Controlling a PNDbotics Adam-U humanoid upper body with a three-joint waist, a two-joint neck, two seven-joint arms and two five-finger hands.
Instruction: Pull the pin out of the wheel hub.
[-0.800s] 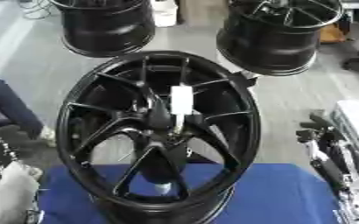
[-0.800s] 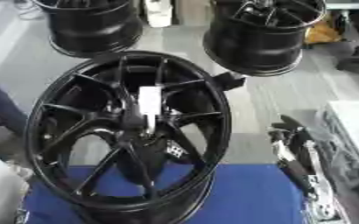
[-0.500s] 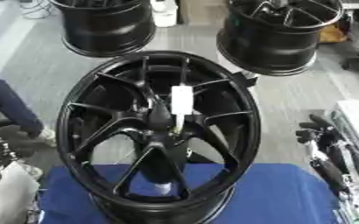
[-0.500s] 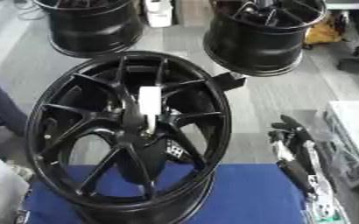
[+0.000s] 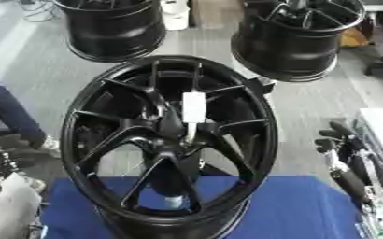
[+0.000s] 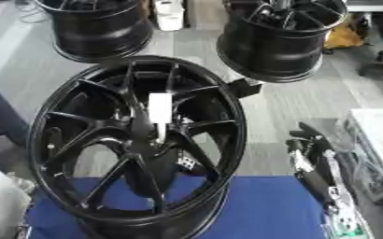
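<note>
Wheel hub (image 5: 172, 140) sits dead centre of the black alloy rim (image 5: 88, 100), which is lying flat on the blue-covered table (image 5: 301, 205). The white pin (image 5: 194, 107) is sticking out of that hub, pointing up and away from the camera, and nothing is touching it yet.

Right of the rim, the robot's right hand (image 5: 342, 140) hovers at about hub height, well apart from the pin, fingers slack and holding nothing. Left hand (image 5: 5, 156) shows low at the left of the rim; whether its fingers are curled or straight can't be told from these views.

So the pull looks not started. What could bite here, as a guess:

- The rim is only lying there, so yanking the pin off-axis could rock or slide the whole thing on the cloth.
- The spokes crowd round the hub, so the reaching hand could clip one and shove the rim before it ever closes on the pin.
- A grab at just the pin's tip could slip off.

Two more black rims (image 5: 113, 25) stand raised off the floor beyond it.
</note>
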